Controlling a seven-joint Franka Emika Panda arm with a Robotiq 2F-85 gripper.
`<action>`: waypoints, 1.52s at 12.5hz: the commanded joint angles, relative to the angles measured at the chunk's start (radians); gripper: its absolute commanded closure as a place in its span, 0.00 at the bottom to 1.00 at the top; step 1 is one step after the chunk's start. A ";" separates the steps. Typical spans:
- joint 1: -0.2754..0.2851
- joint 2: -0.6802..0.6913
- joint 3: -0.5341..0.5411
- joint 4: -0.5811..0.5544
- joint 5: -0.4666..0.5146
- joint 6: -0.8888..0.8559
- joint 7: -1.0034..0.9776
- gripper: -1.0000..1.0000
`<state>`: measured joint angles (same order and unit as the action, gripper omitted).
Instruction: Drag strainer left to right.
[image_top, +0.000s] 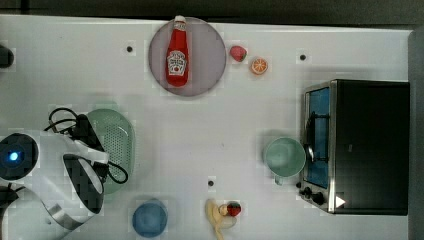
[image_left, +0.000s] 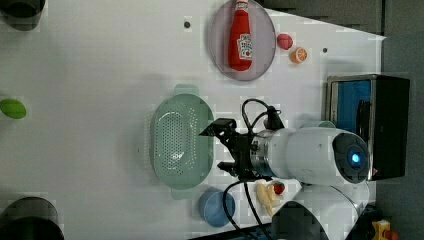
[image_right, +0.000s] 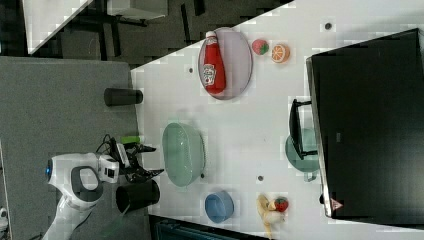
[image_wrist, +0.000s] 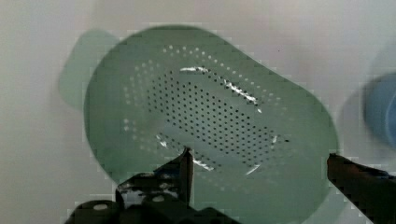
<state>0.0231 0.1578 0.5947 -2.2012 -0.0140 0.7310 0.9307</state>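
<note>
The strainer (image_top: 121, 141) is a large pale mint-green oval colander with a perforated bottom. It rests on the white table (image_top: 200, 130) near the top view's left. It also appears in the left view as the strainer (image_left: 181, 142), in the right view as the strainer (image_right: 183, 154), and close up in the wrist view as the strainer (image_wrist: 210, 116). My gripper (image_left: 217, 149) hangs open above the rim on the strainer's long side, at the left view's right. Nothing is between the fingers. In the wrist view the gripper (image_wrist: 258, 156) spreads wide over the strainer's edge. The gripper (image_right: 150, 160) looks raised off the table.
A blue bowl (image_top: 149, 218) sits close to the strainer's end. On the top view's right are a mint-green mug (image_top: 284, 157) and a toaster oven (image_top: 360, 145). A plate (image_top: 207, 70) carries a ketchup bottle (image_top: 177, 52). A banana (image_top: 217, 217), strawberry (image_top: 238, 53) and orange half (image_top: 259, 66) lie about.
</note>
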 joint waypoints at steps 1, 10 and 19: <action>0.009 0.112 -0.010 0.018 -0.028 0.079 0.265 0.00; 0.053 0.356 -0.108 0.022 -0.180 0.302 0.444 0.00; 0.048 0.360 -0.190 0.000 -0.191 0.335 0.440 0.00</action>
<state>0.0765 0.5366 0.4170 -2.2168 -0.1825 1.0762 1.3242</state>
